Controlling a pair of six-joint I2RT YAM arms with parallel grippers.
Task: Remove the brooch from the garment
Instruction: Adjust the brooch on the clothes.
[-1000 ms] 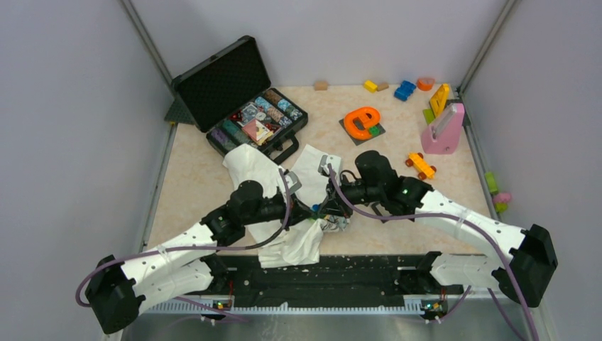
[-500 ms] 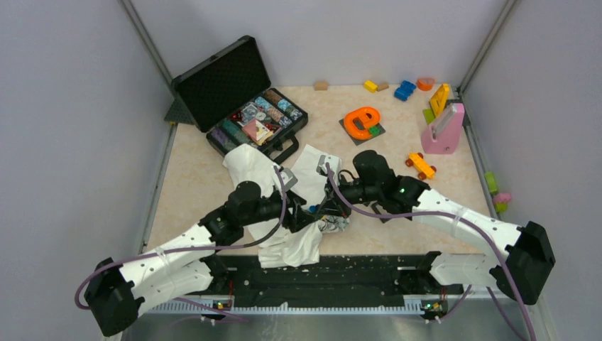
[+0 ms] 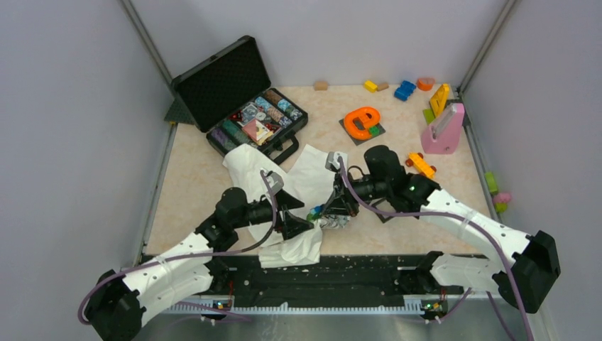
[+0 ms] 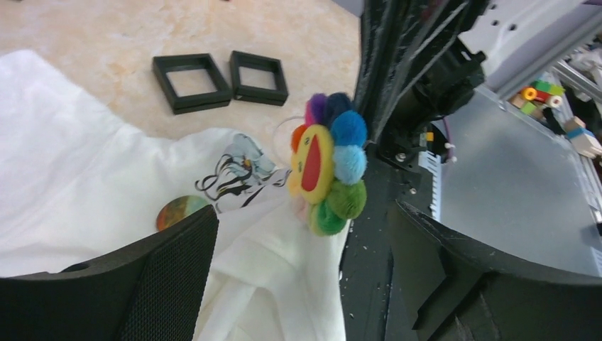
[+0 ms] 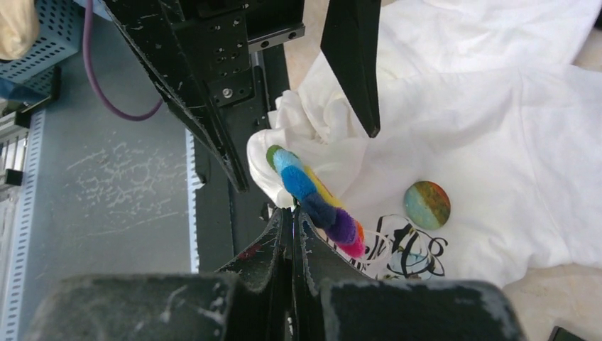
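top external view, starting at the near edge: the garment (image 3: pixel 294 247) lies crumpled just beyond the arm bases and stretches away to the far left. over its near part hangs the left gripper (image 3: pixel 301 214), jaws spread wide and holding nothing. the brooch (image 3: pixel 315 212) sits right in front of that gap, between the two grippers, stood up on edge on a bunched fold of the cloth. the right gripper (image 3: pixel 332 213) comes in from the right with its jaws pressed fully together. its tips touch the brooch's back where the cloth gathers; whether they pinch the pin or the cloth i cannot tell. a round multi-coloured badge (image 5: pixel 427 204) lies flat on the garment beside dark script lettering (image 5: pixel 408 250). farther off, an orange toy car (image 3: pixel 421 165) sits to the right, and an open black case (image 3: pixel 245 106) stands at the far left.
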